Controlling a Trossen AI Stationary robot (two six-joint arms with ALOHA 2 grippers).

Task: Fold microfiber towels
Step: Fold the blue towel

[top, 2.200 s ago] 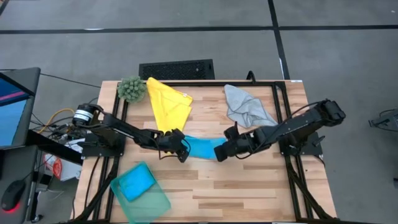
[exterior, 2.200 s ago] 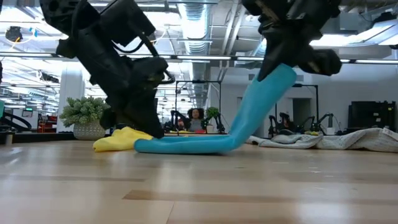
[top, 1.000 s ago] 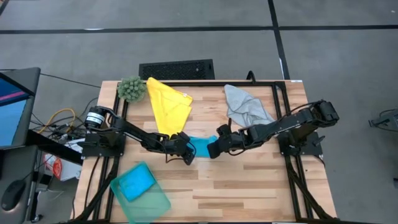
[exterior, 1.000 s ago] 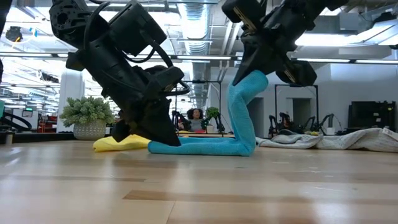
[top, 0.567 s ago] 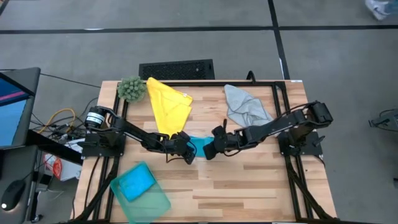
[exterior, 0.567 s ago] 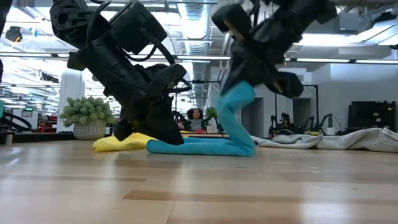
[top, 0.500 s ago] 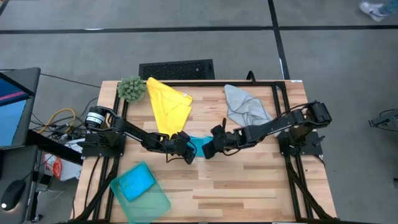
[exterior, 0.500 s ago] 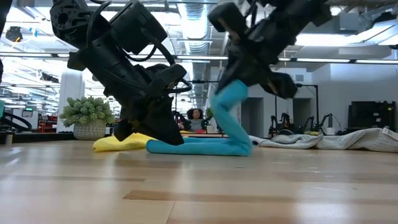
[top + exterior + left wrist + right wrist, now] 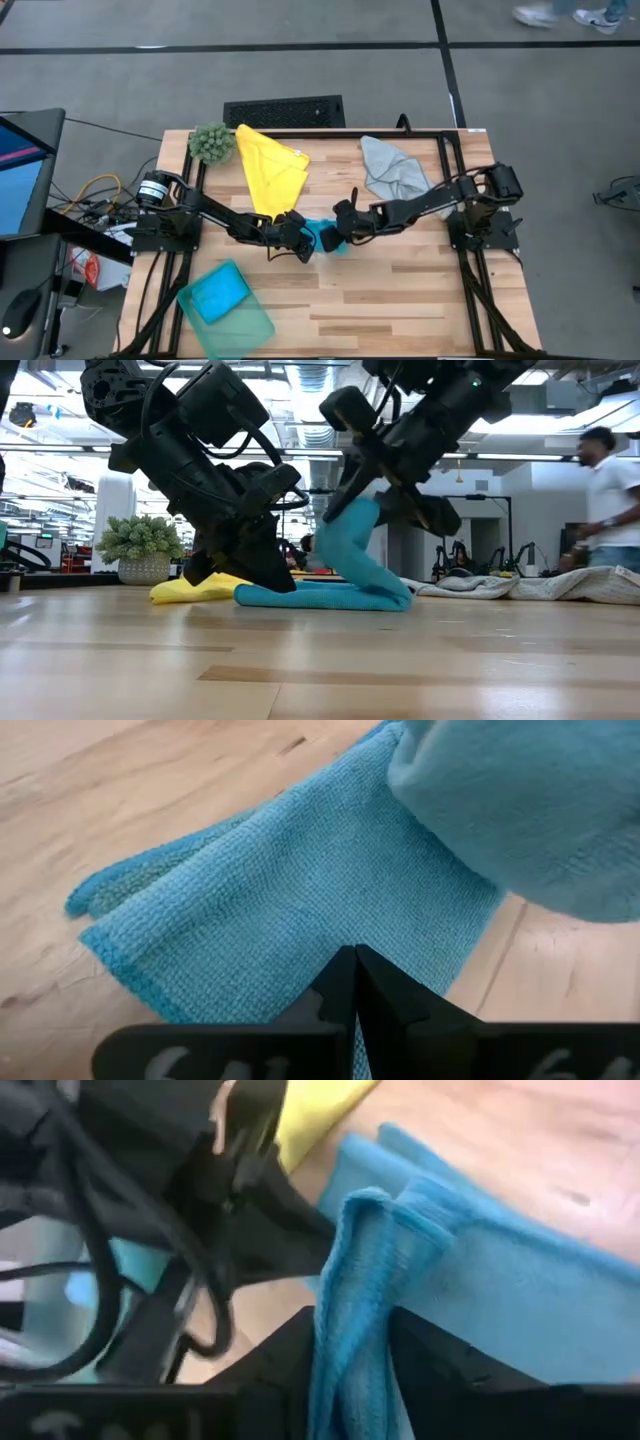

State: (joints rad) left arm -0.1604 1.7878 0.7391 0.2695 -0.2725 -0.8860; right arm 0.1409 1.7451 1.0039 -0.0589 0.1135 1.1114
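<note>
The left gripper [image 9: 297,245] is pressed shut onto the near end of the blue towel [image 9: 330,595], apparently pinning it flat so the fold has an anchor. Just to its right, the right gripper [image 9: 335,232] has the towel's other end draped between its parted fingers (loosely, not clamped), carried over toward the pinned end to double the cloth.

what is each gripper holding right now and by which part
The blue towel. The left gripper, shut, pins one end to the table; the right gripper has the raised opposite edge between its fingers.
</note>
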